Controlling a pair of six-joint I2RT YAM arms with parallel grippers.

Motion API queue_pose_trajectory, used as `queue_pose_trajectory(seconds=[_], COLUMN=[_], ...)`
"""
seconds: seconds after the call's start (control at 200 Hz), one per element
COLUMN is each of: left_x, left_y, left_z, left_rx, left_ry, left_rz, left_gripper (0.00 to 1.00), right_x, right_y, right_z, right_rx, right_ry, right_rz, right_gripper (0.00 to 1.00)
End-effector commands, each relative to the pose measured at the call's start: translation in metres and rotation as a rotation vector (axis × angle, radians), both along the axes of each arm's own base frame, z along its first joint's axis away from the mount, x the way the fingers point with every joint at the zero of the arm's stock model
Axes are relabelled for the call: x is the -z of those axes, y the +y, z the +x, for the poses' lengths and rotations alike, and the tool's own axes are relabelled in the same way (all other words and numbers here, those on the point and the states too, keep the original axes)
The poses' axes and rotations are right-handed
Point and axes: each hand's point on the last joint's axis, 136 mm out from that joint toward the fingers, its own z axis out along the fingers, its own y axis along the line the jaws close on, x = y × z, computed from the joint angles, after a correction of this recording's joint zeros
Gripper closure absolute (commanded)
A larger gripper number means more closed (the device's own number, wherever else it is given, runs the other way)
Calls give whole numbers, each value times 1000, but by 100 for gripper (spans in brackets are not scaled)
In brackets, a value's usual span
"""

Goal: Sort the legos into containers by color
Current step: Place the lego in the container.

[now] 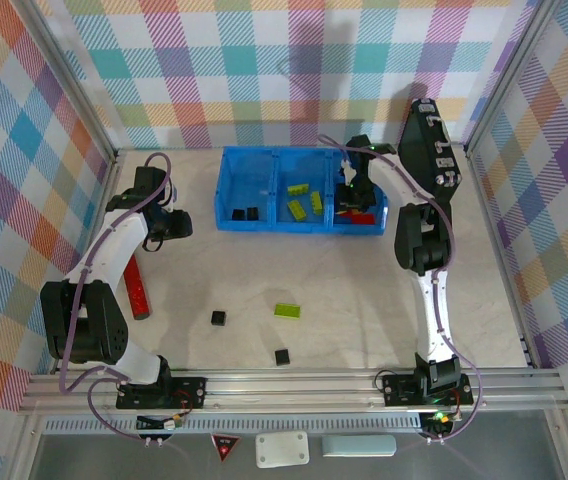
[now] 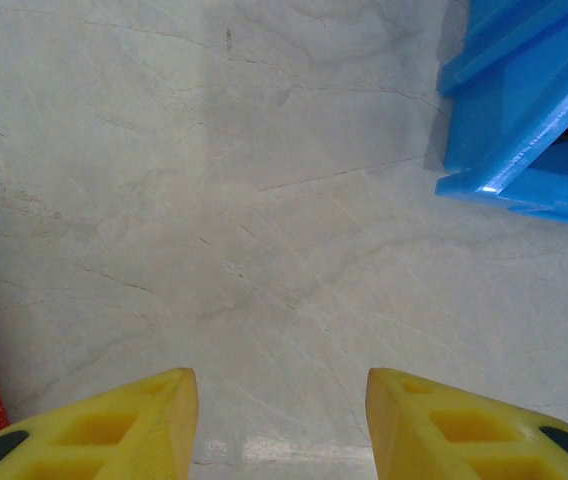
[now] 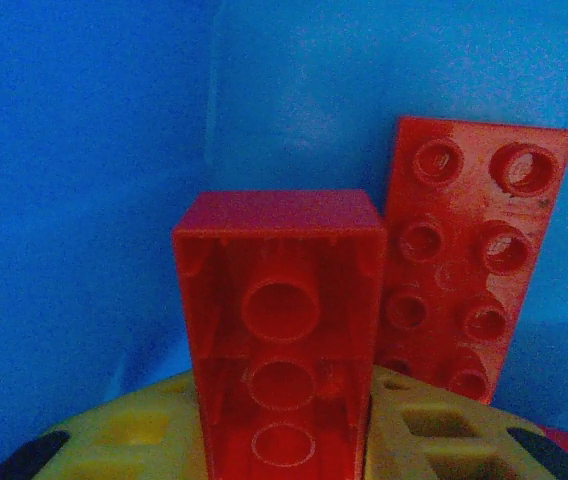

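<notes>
Red brick [image 3: 282, 330] | in blue tray [image 1: 229, 215], right-end compartment, beside second red brick [image 3: 474, 260] | pinched across side walls by right gripper [image 3: 284, 430]; left gripper [image 2: 282, 400] spread, empty | judged light, rigid, slick: hold flat sides.

A lab test cell is shown: a table [image 1: 364, 330] is boxed in by metal rails [image 1: 294, 383] and checked cloth [image 1: 264, 70], robot arms [image 1: 104, 255] bolted on.
</notes>
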Motion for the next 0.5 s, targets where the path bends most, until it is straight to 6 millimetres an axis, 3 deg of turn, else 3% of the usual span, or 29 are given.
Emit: queue_pose_trajectory(seconds=[0.0, 0.495], left_x=[-12, -14], left_y=[-1, -3], left_z=[-2, -3], left_rx=[-3, 0], left_ry=[-10, -15], left_rz=[-21, -33], left_gripper=[52, 52], right_x=[-6, -51], right_y=[3, 6], right_z=[5, 3], right_rx=[13, 23], right_ry=[-10, -64], right_rz=[22, 57], right_gripper=[61, 56])
